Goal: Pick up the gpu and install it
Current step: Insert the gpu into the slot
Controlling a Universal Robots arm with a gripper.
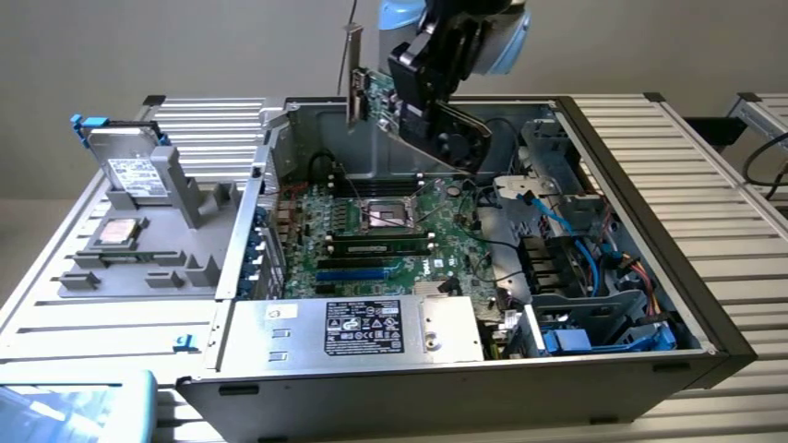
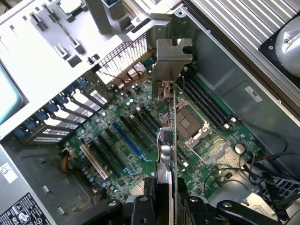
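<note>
Slatted metal bench (image 1: 689,157), open computer case (image 1: 640,268) on top. Gpu (image 2: 168,140) clamped edge-on in the narrowed gripper (image 2: 164,199), tilted, bracket end farthest from the tool, clear above the motherboard (image 2: 140,117) beneath. Pick-up judged done; installation in hand. Judged need: card edge squared over the blue slot (image 2: 125,140) below.

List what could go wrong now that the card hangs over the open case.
1. The gripper holds the gpu in the air above the motherboard. A slip would likely drop it onto the board, perhaps onto the open processor socket.
2. The card hangs tilted, with its metal bracket leading. If it comes down off line with the blue slot, its edge may jam or scrape nearby parts.
</note>
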